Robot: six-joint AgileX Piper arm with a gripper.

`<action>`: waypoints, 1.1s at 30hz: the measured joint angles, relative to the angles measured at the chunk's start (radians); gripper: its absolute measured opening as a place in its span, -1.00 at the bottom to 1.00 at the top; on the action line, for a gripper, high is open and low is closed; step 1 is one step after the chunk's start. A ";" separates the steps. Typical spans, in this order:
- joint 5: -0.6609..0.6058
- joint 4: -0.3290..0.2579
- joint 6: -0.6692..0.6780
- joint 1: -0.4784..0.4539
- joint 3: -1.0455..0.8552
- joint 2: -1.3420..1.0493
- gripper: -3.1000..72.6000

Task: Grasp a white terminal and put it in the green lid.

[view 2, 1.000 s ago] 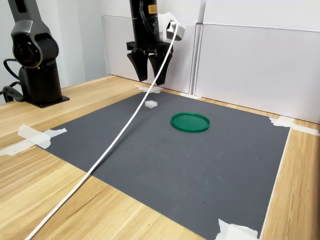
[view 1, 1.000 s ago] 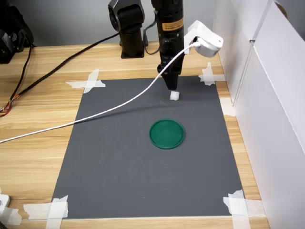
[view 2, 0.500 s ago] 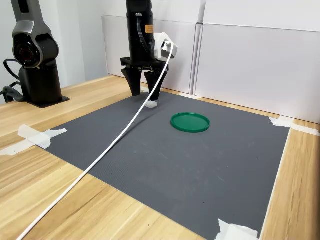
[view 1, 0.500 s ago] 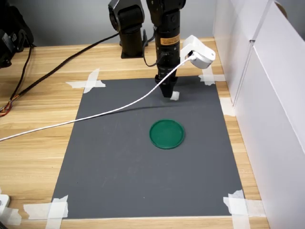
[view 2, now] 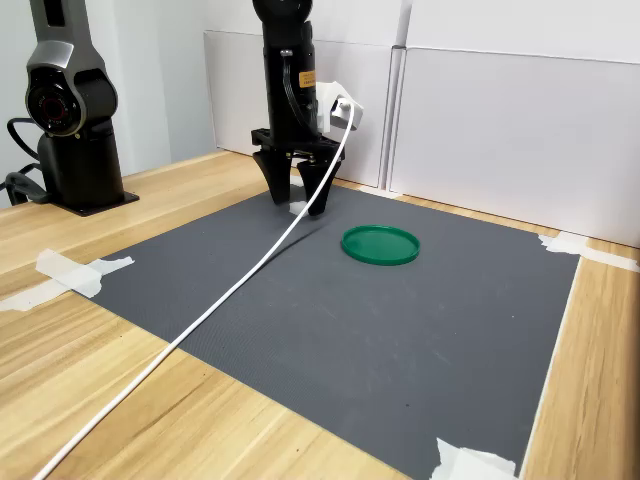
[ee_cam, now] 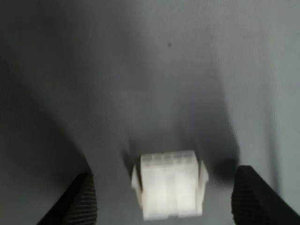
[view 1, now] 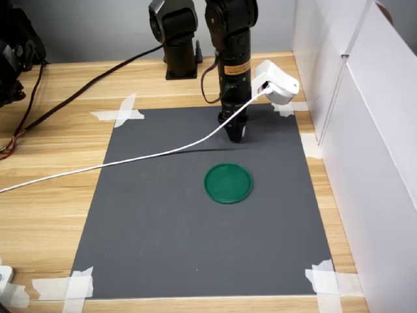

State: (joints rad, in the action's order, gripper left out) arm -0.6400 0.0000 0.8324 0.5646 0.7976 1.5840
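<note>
The white terminal (ee_cam: 169,185) lies on the grey mat between my gripper's two dark fingers (ee_cam: 82,199), with a gap on each side. My gripper (view 1: 236,135) is open and lowered down to the mat, straddling the terminal. In the first exterior view the gripper hides the terminal; in the second exterior view only a sliver of the white terminal (view 2: 297,207) shows between the fingers of the gripper (view 2: 299,203). The green lid (view 1: 228,183) lies flat and empty on the mat, a short way nearer the camera than the gripper, and sits to the gripper's right as the green lid (view 2: 380,244) in the second exterior view.
A white cable (view 1: 130,160) runs from the wrist camera housing (view 1: 277,79) across the mat (view 1: 163,222) and off the first exterior view's left. White panels (view 1: 365,130) wall the first exterior view's right. A second black arm base (view 2: 70,110) stands at the back. Tape strips hold the mat's corners.
The gripper has come down from above the terminal to the mat, and now its open fingers stand on either side of the terminal. The terminal and lid have not moved.
</note>
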 joint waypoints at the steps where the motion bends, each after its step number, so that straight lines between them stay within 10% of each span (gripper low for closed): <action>1: 0.000 0.000 0.001 0.000 0.000 0.002 0.91; 7: -0.002 -0.006 0.003 0.000 0.000 0.002 0.67; 14: 0.006 0.000 -0.021 0.000 0.000 0.003 -0.08; 33: -0.239 -0.008 -0.151 -0.033 0.355 -0.103 -0.08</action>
State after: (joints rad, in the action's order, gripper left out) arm -0.8792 -0.0078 0.6813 0.5318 1.1522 1.4814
